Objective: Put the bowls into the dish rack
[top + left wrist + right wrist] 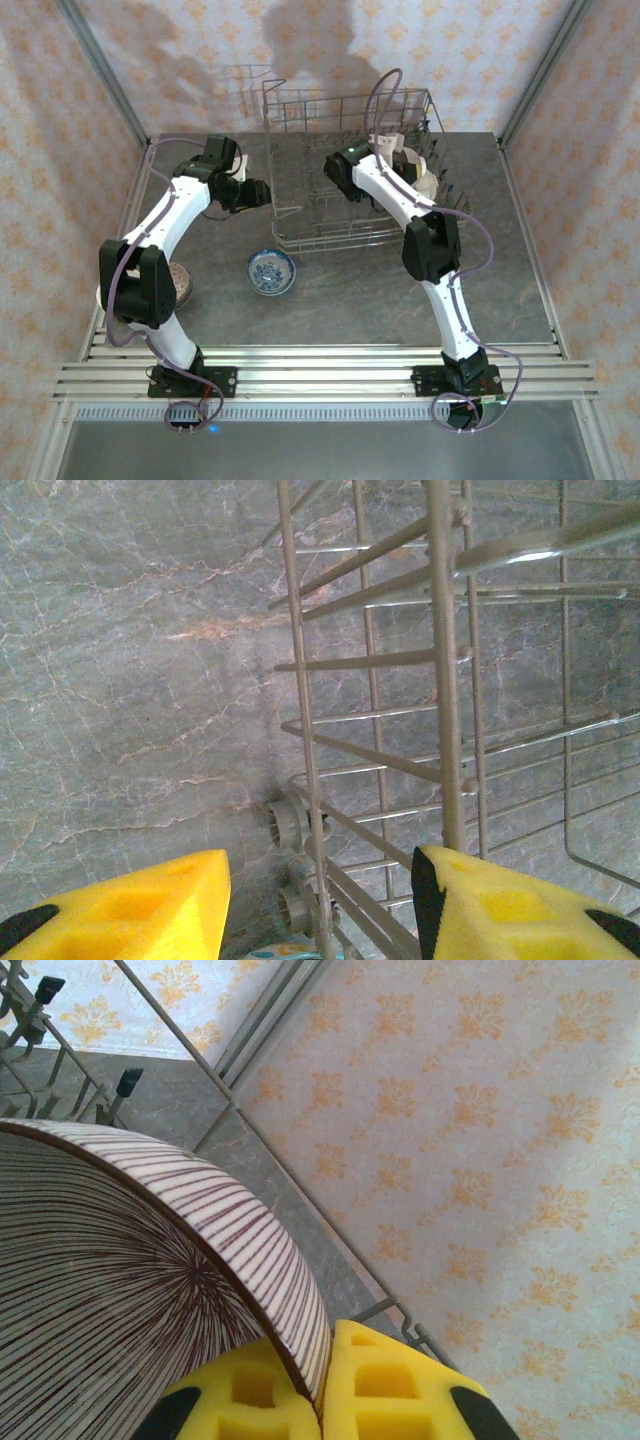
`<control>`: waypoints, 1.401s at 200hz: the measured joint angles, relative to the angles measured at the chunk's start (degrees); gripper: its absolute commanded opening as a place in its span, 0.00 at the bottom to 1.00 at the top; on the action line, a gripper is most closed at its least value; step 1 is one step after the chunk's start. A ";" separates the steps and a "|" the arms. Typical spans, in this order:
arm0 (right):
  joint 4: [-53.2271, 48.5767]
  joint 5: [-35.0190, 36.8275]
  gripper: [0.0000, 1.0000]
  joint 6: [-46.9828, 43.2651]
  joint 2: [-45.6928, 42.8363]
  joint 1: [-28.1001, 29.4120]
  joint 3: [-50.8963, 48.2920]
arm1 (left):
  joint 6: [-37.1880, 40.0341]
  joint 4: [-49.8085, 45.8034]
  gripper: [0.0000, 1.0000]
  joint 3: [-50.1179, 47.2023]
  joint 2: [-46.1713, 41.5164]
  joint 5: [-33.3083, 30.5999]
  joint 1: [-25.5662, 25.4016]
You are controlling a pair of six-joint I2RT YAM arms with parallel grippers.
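A striped bowl [120, 1290] in right end effector [322, 1392], perhaps over rack [300, 160]

Looks like a robot lab cell dressed up as a kitchen: flower-print wallpaper panels [480, 1110] just beyond the right gripper [325, 1385], bare aluminium frame posts [102, 70], grey stone-look tabletop [130, 680] under the left gripper [320, 900], slotted mounting rails [320, 365] back by the arm bases [195, 380].
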 measured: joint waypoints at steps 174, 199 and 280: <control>-0.04 7.72 0.00 -3.56 2.45 -1.33 -3.34 | -0.22 1.75 0.52 -2.43 0.02 1.51 0.33; 0.09 7.74 0.00 -5.16 2.43 -1.49 -2.93 | -0.44 1.97 0.52 -2.91 0.02 1.62 0.33; 0.11 7.89 0.00 -9.07 1.55 -1.95 -2.75 | -3.26 3.48 0.50 -4.59 -0.04 1.88 -1.20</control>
